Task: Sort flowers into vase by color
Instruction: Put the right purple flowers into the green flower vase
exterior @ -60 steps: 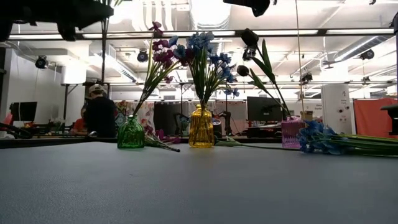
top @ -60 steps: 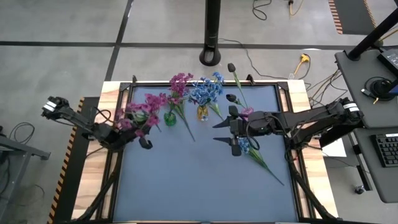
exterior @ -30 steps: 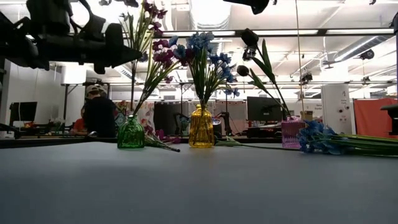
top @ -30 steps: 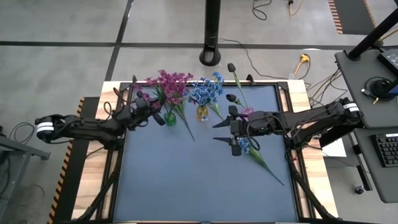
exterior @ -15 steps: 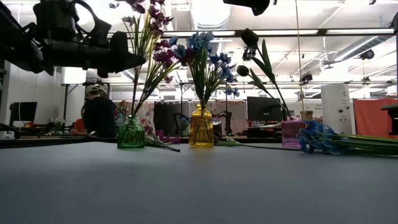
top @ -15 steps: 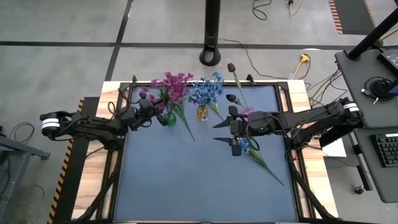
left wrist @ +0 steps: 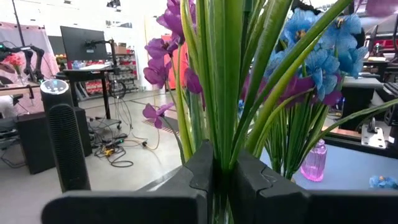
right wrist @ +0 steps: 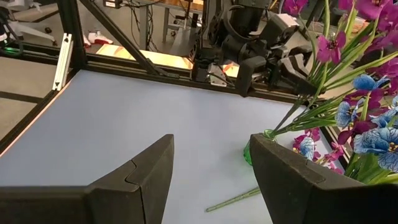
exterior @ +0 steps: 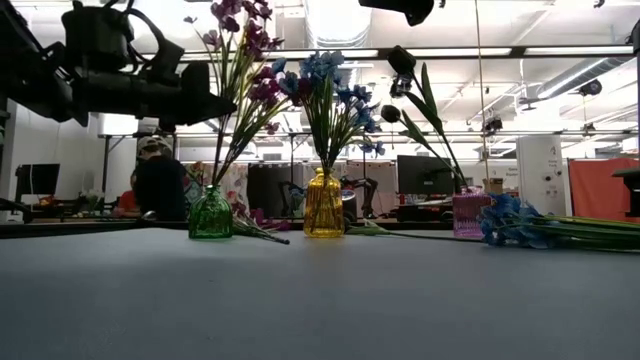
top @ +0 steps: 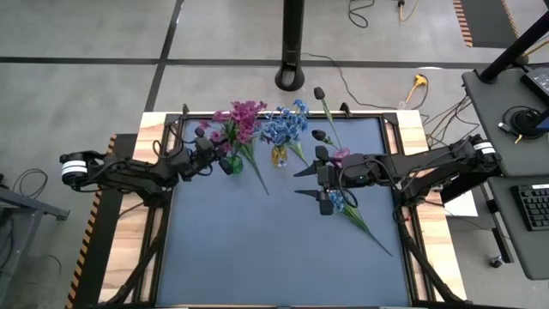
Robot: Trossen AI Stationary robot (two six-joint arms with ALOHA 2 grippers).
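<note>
Left gripper (top: 208,154) pressed tight on a bunch of green stems (left wrist: 224,93), pinching a magenta sprig (top: 225,130) upright in the green vase (top: 233,162), at the far left of the table (top: 274,249); in the left wrist view, fingers (left wrist: 193,180) closed around the stems with no gap showing. The stem ends sit inside the vase mouth. Held high over the tabletop in the low view (exterior: 205,100), blossoms rising above it.

Right gripper (top: 322,183) half open and empty, hovering mid-table right of centre, right above a blue sprig (top: 336,201) lying flat with its stem running toward the near right edge. In the right wrist view, both dark fingers (right wrist: 146,171) apart with bare table between them.

Further out: yellow vase (top: 280,156) holding blue flowers (top: 286,124), just right of the green vase; dark purple buds (top: 318,93) on long stems at the far edge; a pink vase (exterior: 467,215) at the right in the low view.

Against 2 seconds ago: left gripper and its magenta sprig shifted from the left edge inward and back to the green vase. Right gripper unmoved, jaws the same
</note>
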